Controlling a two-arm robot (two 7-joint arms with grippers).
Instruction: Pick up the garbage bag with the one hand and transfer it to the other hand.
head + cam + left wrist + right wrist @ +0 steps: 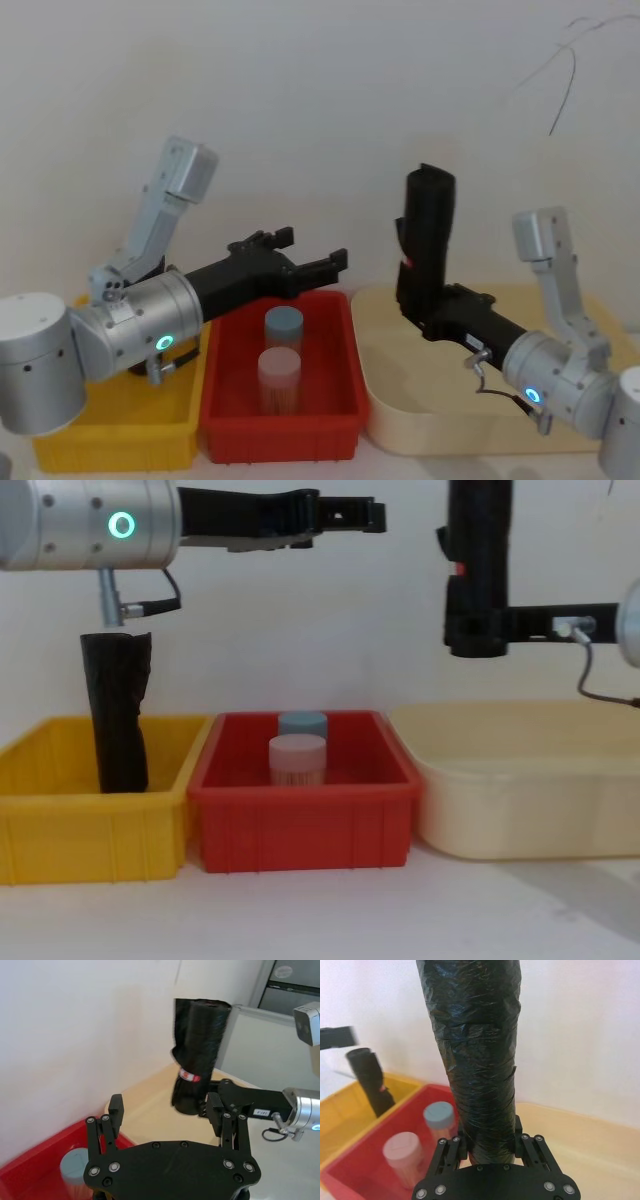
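1. Above the cream tub (520,810), the right gripper (490,1146) holds the garbage bag (428,225) up in the air. Its jaws are squeezed tight on the bottom end of the bag.
2. The garbage bag stands up straight, high over the tub and not touching it. A small red and white band (189,1076) goes round it near the lower end.
3. The left gripper (312,248) hangs over the red bin (300,832) and points at the bag. Its jaws are wide apart and hold nothing. It is near the bag but not touching it.
4. Two jars stand in the red bin, a blue-lid jar (283,322) at the back and a pink-lid jar (279,366) just in front of it.
5. Another black roll (115,720) stands in the yellow bin (90,845), under the left arm.
6. The three sit side by side on the white counter (300,920): the yellow bin on the left, the red bin in the middle, the cream tub on the right.
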